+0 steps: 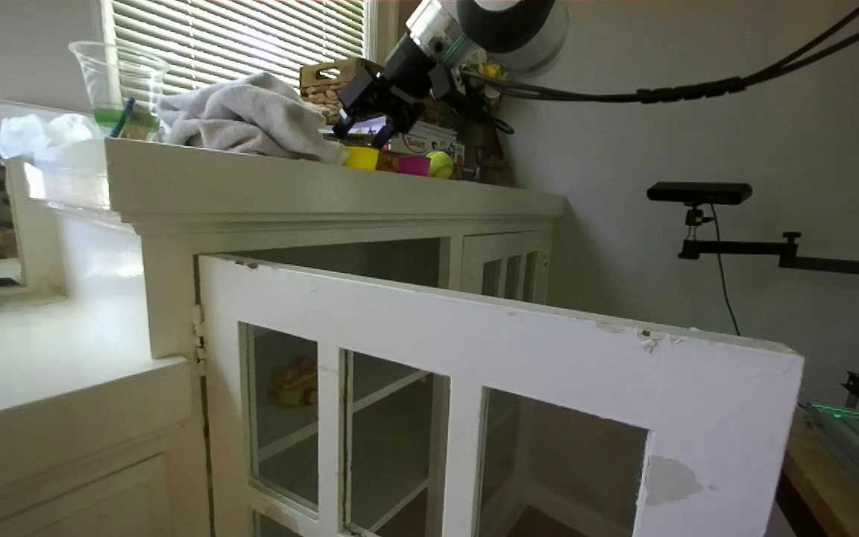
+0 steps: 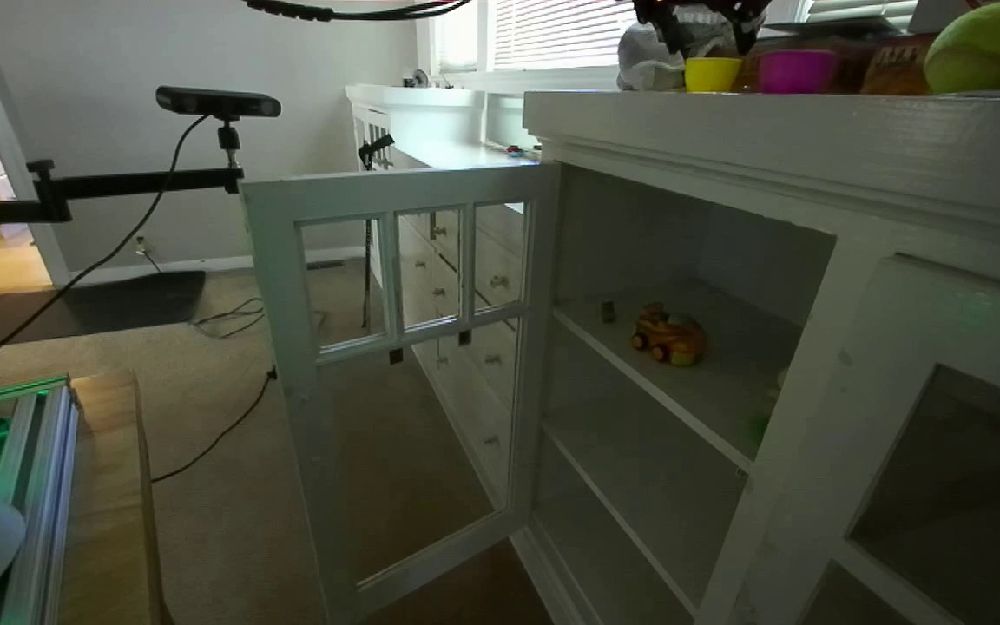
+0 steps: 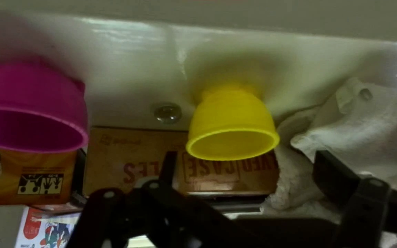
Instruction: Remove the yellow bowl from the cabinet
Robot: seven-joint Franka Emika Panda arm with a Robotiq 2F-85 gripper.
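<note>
The yellow bowl (image 1: 361,157) stands upright on the flat top of the cream-white cabinet (image 1: 325,185), near its front edge. The bowl shows in an exterior view (image 2: 713,75) and in the wrist view (image 3: 231,110), where its inside looks empty. My gripper (image 1: 359,137) is open, with its fingers pointing down just above the bowl. In an exterior view the gripper (image 2: 711,50) has its fingertips at about rim height or slightly higher. In the wrist view the fingers are spread wider than the bowl, one on each side, and neither visibly touches it.
A magenta bowl (image 3: 29,103) and a tennis ball (image 2: 986,48) stand beside it. A crumpled grey cloth (image 1: 250,115) lies close on its other side. A brown box (image 3: 133,158) is behind. The cabinet door (image 1: 534,328) stands open. A toy car (image 2: 669,337) is on a shelf.
</note>
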